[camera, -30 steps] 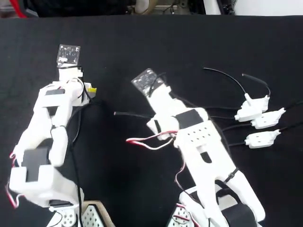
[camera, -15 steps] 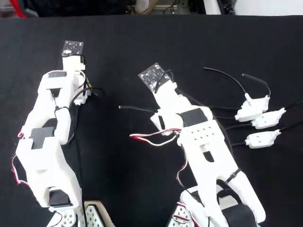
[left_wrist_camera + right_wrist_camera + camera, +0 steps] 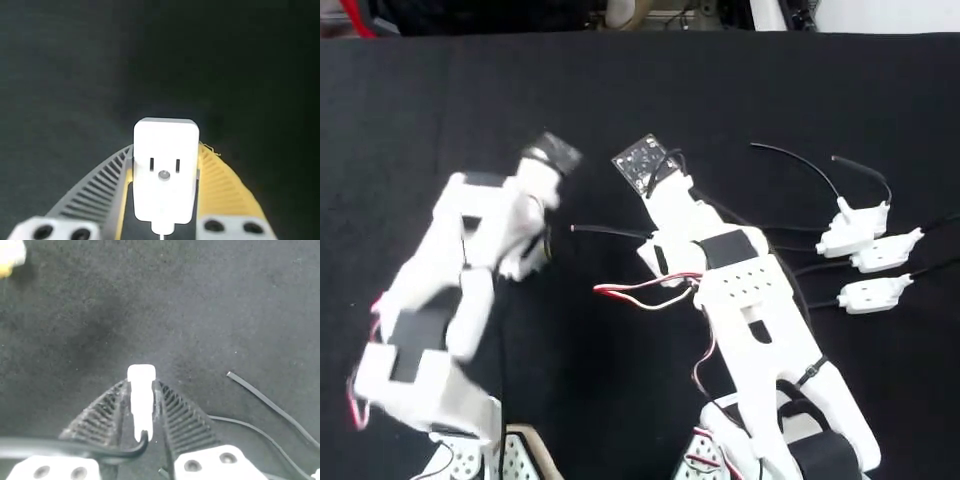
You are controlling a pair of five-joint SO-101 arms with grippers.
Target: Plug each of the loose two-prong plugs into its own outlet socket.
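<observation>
ITEM 1, left pincer (image 3: 166,148): closed on the outlet socket (image 3: 165,172); the white block stands lengthwise between the grey and yellow fingers, its far end past the fingertips; the slotted face, two slits over a round hole, is turned back toward the wrist; a thin lead leaves its near end, toward the palm.

ITEM 2, right pincer (image 3: 141,384): closed on the two-prong plug (image 3: 141,397); the narrow white body sits clamped between both ribbed fingers, its head just beyond the tips; its black cable (image 3: 100,450) curls out at the palm end; the prongs cannot be made out.

ITEM 3, three white connector bodies (image 3: 873,293): well apart from both pincers, out past the right arm (image 3: 740,290); whether they are mated cannot be told.

STEP, judged: both halves are held and the pair is being brought together; mating not yet done.

NEXT MOVE, judged: prongs must be lined up with the two slits, both bodies on one axis, then pressed straight in; the socket face probably needs turning toward the plug.
</observation>
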